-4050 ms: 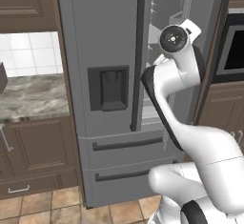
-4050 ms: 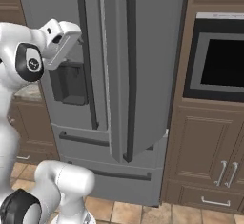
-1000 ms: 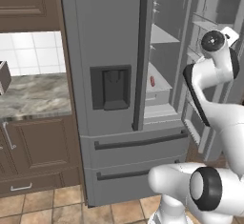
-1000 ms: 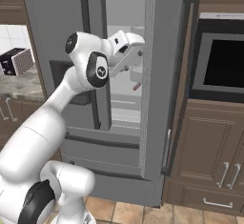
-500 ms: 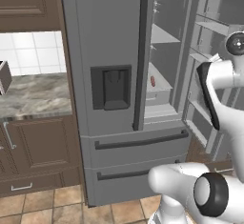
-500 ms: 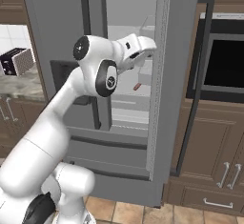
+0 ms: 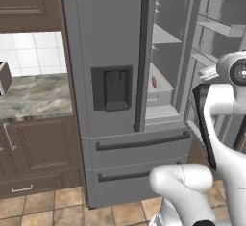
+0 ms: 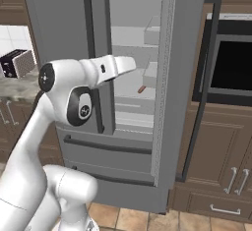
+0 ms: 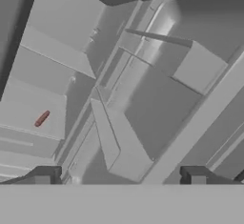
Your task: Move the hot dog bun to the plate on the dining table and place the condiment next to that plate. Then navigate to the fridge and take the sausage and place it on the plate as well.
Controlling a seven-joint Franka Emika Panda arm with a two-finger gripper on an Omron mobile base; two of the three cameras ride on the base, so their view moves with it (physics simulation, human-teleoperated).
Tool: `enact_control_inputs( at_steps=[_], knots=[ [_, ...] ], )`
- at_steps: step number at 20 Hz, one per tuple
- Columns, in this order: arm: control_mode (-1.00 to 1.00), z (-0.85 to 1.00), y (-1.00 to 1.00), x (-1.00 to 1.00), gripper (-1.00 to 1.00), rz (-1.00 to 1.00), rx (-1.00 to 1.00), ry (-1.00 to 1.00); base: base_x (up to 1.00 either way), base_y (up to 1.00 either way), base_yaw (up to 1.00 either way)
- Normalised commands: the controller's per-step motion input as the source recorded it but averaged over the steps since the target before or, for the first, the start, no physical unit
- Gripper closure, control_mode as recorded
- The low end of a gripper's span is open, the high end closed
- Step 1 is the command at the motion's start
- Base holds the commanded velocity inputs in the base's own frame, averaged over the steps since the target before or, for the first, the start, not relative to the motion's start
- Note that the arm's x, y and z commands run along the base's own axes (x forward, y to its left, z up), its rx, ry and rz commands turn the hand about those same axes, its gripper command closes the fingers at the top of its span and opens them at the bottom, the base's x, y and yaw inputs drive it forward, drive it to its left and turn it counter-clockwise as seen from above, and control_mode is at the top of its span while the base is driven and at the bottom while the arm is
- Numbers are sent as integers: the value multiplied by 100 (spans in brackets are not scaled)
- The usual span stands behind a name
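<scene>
I see the fridge [image 7: 115, 52] with its right door open and the sausage [image 8: 141, 89] lying on a middle shelf [image 9: 33, 108]; my end effector [image 9: 119, 175] is spread wide, holding nothing.

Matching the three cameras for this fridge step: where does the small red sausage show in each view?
Left base view: the small reddish sausage lies on a grey inner shelf, just right of the long black vertical door handle.
Right base view: sausage on a shelf in the open compartment, right of the arm's white wrist.
Hand view: sausage at left-centre, on a pale shelf.
Shared landmark: the tall dark grey fridge, its right door open.
</scene>
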Motion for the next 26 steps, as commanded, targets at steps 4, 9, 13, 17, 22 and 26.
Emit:
enact_control_inputs(
  at_steps=[4,9,13,17,22,26],
  knots=[
    [-100,9,100,-4,-100,0,21,-1,0,0,0],
    [-100,17,96,0,-100,0,25,0,0,0,0],
    [-100,3,73,10,-100,0,29,0,0,0,0],
    [-100,0,41,36,-100,0,31,-2,0,0,0],
    [-100,0,2,50,-100,6,27,-2,0,0,0],
    [-100,0,1,60,-100,10,23,-1,0,0,0]
  ],
)
